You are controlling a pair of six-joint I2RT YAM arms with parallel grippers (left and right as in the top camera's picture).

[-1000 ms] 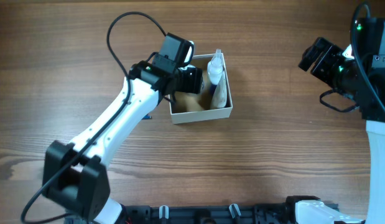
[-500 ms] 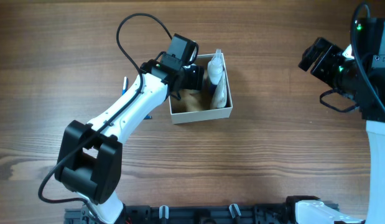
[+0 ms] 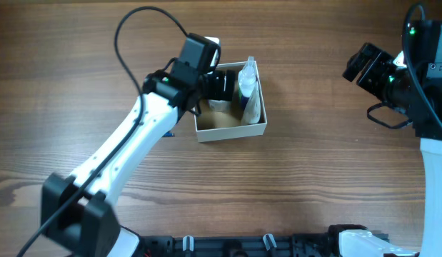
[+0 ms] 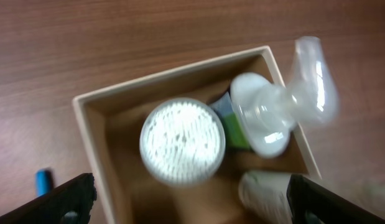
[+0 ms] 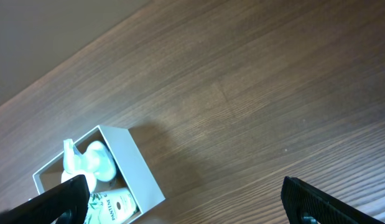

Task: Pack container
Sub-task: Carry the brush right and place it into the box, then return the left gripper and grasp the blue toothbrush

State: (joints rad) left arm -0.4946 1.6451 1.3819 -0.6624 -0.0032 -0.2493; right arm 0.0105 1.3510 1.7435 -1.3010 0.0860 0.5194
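The container [image 3: 231, 131] is a square white-walled box with a tan inside, near the table's middle. It also shows in the left wrist view [image 4: 86, 115] and in the right wrist view [image 5: 141, 173]. Inside stand a round white jar [image 4: 183, 142], a clear pump bottle [image 4: 274, 111] and a white tube [image 4: 273, 194]. My left gripper [image 4: 192, 196] hovers over the box's back left part [image 3: 219, 82], open and empty, with the jar below it. My right gripper [image 5: 186, 200] is open and empty, raised at the far right [image 3: 358, 64].
A small blue item [image 4: 44, 180] lies on the wooden table just left of the container. In the overhead view the pump bottle [image 3: 247, 73] leans over the box's back right rim, with the tube [image 3: 253, 104] along the right wall.
My left arm has swung and its gripper has drawn slightly back and left over the box. The right arm has not moved.
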